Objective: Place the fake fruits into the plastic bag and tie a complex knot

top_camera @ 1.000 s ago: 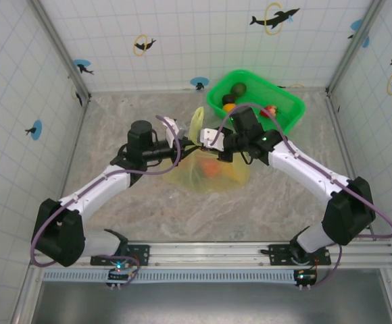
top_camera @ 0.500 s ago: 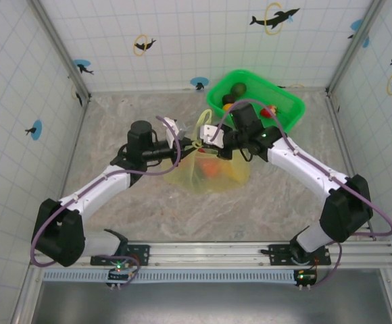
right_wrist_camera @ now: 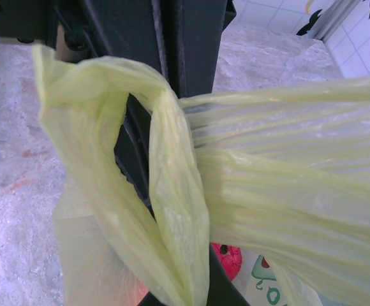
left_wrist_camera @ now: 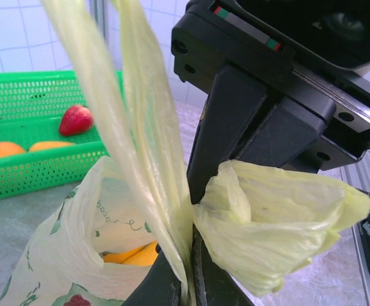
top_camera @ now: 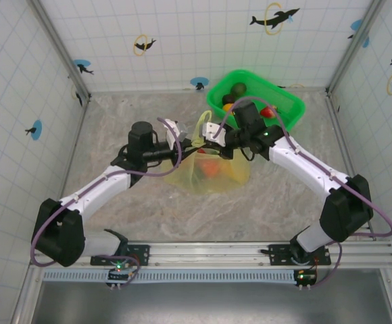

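Right now my left end effector (top_camera: 181, 137) and right end effector (top_camera: 210, 134) are both clenched on the handle strips (left_wrist_camera: 148, 127) of the plastic bag (top_camera: 234, 177), which rests on the table (top_camera: 149, 216). Some fake fruits (top_camera: 208, 168) are inside; others lie in the green basket (top_camera: 289, 101). I judge the tying only begun.

Cut off by the top edge: handle strips (left_wrist_camera: 143, 121). Cut off by the left edge: green basket (left_wrist_camera: 41, 169). Largely hidden inside the plastic bag (left_wrist_camera: 57, 255): orange fruit (left_wrist_camera: 134, 255). Partly hidden behind a folded strip, kind not to be told: pink-red fruit (right_wrist_camera: 227, 260).
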Controlling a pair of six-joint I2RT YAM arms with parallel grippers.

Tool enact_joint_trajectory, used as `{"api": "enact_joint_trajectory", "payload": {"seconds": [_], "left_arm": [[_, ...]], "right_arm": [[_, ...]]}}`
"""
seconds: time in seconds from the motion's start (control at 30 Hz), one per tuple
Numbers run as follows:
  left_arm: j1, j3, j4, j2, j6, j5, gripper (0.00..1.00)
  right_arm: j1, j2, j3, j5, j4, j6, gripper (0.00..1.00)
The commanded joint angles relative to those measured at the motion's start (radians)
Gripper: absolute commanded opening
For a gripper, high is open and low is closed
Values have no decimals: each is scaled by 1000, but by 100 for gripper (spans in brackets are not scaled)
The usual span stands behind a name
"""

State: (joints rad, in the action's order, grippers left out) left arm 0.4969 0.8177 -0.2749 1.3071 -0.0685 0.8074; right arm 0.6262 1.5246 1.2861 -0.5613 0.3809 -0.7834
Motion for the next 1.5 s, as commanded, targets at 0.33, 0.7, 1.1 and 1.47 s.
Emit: {"api": "enact_joint_trajectory", "payload": {"seconds": [0.33, 0.7, 1.1, 1.47], "left_arm": [[20, -21, 20, -34, -86, 39, 23], [23, -34, -11, -40, -65, 20, 35], [28, -38, -30, -39, -56, 32, 12], [29, -64, -88, -64, -34, 50, 7]], "right_arm": [[-17, 25, 52, -75, 27, 50, 0], [36, 76, 87, -68, 67, 41, 0], [52, 84, 107, -73, 66, 52, 0], [50, 66, 81, -47, 52, 49, 0]]}}
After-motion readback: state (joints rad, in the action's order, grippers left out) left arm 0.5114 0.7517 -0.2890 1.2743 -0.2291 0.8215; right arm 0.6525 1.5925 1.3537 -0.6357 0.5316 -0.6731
